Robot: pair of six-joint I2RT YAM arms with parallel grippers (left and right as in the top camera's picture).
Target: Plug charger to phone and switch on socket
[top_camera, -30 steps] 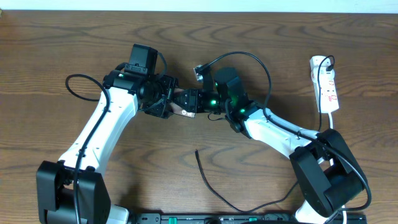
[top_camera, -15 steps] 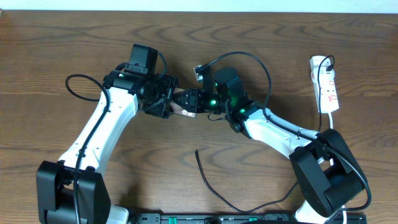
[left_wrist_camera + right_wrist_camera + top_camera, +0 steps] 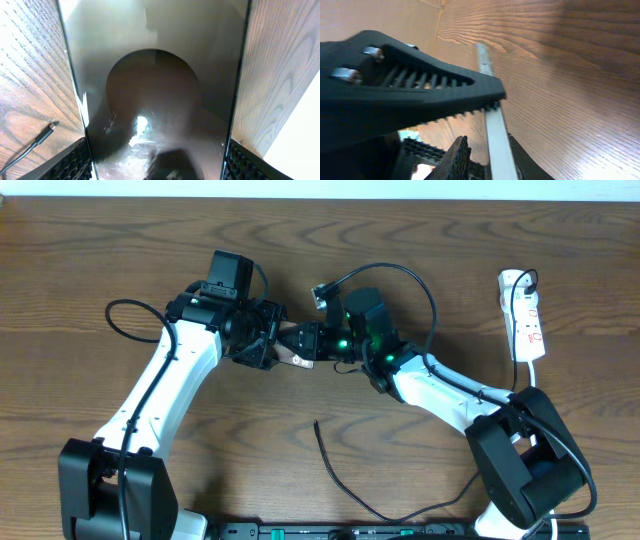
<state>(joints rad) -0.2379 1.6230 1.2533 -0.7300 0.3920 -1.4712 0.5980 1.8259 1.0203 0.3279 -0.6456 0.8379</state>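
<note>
The bronze-brown phone [image 3: 296, 348] is held off the table between the two arms. My left gripper [image 3: 274, 345] is shut on it, and in the left wrist view its ribbed pads [image 3: 75, 162] press both long edges of the phone [image 3: 155, 90]. My right gripper [image 3: 313, 340] reaches the phone's other end. In the right wrist view the phone's pale edge [image 3: 492, 130] runs between the jaws of the right gripper [image 3: 481, 117], which stand narrowly apart with a gap showing. The charger [image 3: 335, 470] lies loose on the table, its plug tip [image 3: 50, 127] free. The white socket [image 3: 527, 320] lies far right.
Thick black arm cables [image 3: 420, 285] loop at the left [image 3: 125, 320] and above the right arm. The right arm's base [image 3: 525, 465] stands front right and the left arm's base [image 3: 110, 485] front left. A black bar [image 3: 400, 530] runs along the front edge.
The right gripper's jaws have narrowed around the phone's end. Both arms, the phone, the charger and the socket stay where they were.
</note>
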